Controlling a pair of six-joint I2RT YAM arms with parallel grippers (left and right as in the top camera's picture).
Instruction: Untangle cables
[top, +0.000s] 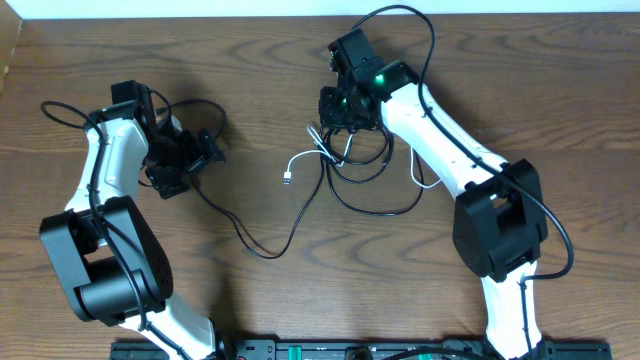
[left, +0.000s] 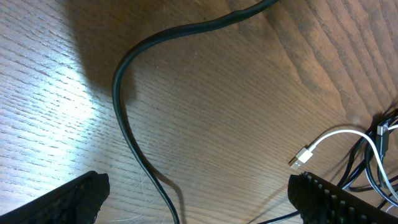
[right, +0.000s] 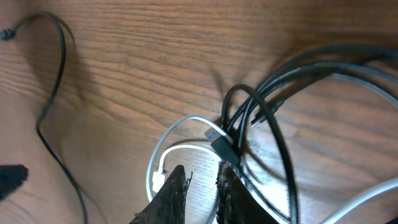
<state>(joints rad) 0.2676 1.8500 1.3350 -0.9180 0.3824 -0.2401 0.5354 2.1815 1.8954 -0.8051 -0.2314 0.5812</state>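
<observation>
The cables (top: 352, 178) are light, limp cords. They are likely to drag their neighbours along rather than lift clean, so the stiff plug of the white one (top: 288, 178) looks the best hold. They lie knotted on the bench (top: 520, 70) beneath the right end effector (top: 340, 120) — jaws nearly together, nothing clearly between them. One black strand (top: 250, 245) trails toward the left end effector (top: 195, 165) — spread wide, empty.
</observation>
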